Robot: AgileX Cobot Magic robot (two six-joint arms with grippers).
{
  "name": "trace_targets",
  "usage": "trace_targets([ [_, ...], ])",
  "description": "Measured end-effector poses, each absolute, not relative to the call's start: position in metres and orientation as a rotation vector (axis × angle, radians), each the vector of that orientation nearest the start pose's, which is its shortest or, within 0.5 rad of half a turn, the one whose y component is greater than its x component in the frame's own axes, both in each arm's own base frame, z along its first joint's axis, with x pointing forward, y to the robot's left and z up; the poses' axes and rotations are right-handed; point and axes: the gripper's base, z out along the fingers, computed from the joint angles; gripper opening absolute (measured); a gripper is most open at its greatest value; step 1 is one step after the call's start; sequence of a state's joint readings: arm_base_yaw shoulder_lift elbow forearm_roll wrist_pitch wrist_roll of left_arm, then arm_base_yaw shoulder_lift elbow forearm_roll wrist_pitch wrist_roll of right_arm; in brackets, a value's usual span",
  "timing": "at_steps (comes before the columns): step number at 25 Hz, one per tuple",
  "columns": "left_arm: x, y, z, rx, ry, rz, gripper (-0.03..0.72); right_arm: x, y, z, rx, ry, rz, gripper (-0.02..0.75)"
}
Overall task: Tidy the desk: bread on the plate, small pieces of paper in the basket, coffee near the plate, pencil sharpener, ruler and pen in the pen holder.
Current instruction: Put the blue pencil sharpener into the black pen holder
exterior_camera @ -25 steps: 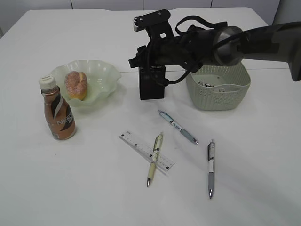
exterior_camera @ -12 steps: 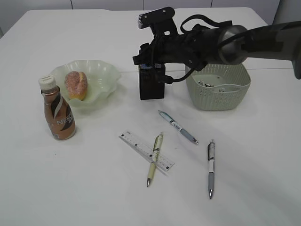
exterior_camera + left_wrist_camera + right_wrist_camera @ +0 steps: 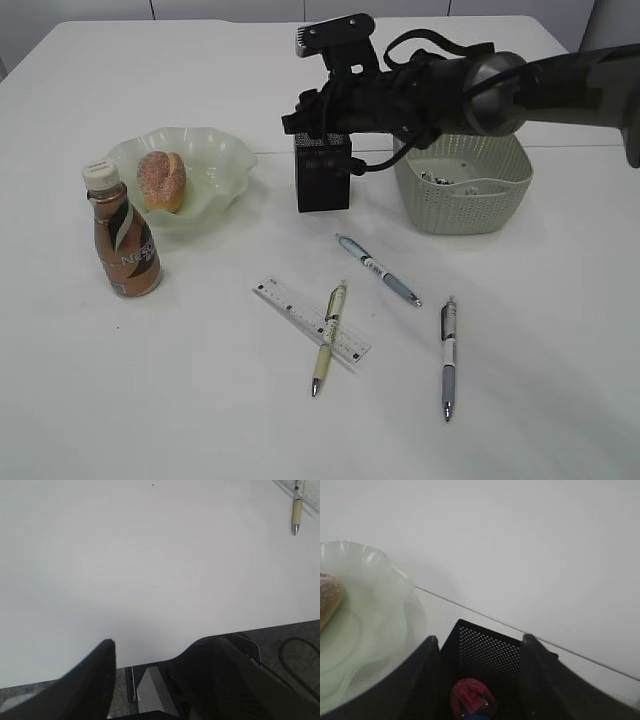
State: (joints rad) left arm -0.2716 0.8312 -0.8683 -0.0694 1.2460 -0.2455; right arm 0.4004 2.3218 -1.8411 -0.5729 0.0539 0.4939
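My right gripper (image 3: 322, 128) hangs open just above the black mesh pen holder (image 3: 323, 185). In the right wrist view its fingers straddle the holder (image 3: 490, 650), and a red pencil sharpener (image 3: 472, 699) lies inside, clear of both fingers. The bread (image 3: 161, 180) lies on the green wavy plate (image 3: 220, 160), with the coffee bottle (image 3: 123, 235) beside it. A clear ruler (image 3: 310, 320) lies under a cream pen (image 3: 328, 338); two more pens (image 3: 378, 270) (image 3: 448, 355) lie to the right. My left gripper (image 3: 155, 645) is open and empty at the table's near edge, out of the exterior view.
A grey-green basket (image 3: 465, 200) holding paper scraps (image 3: 440, 180) stands right of the pen holder, under the right arm. The left wrist view shows the cream pen's tip (image 3: 296, 520) and the ruler's end (image 3: 302, 487) at top right, and the table edge below.
The right gripper has shifted a little right and up over the pen holder. The small blue-red thing seen at its jaws half a second ago still shows between them, inside the holder.
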Motion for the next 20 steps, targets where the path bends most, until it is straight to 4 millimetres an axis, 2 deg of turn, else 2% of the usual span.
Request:
trace_targets([
  [5, 0.118, -0.039, 0.329, 0.026, 2.714, -0.251, 0.445, 0.499, 0.200, 0.197, -0.396, 2.057, 0.102, 0.403],
  [7, 0.118, -0.039, 0.329, 0.026, 2.714, -0.251, 0.445, 0.495, 0.196, 0.212, -0.363, 2.078, 0.082, 0.399],
  [12, 0.117, -0.039, 0.329, 0.025, 2.715, -0.256, 0.445, 0.476, 0.185, 0.268, -0.243, 2.108, 0.082, 0.384],
  [15, 0.117, -0.040, 0.329, 0.025, 2.715, -0.262, 0.445, 0.459, 0.189, 0.287, -0.216, 2.171, 0.060, 0.383],
  [20, 0.117, -0.040, 0.329, 0.025, 2.715, -0.262, 0.445, 0.428, 0.208, 0.295, -0.276, 2.320, 0.018, 0.383],
])
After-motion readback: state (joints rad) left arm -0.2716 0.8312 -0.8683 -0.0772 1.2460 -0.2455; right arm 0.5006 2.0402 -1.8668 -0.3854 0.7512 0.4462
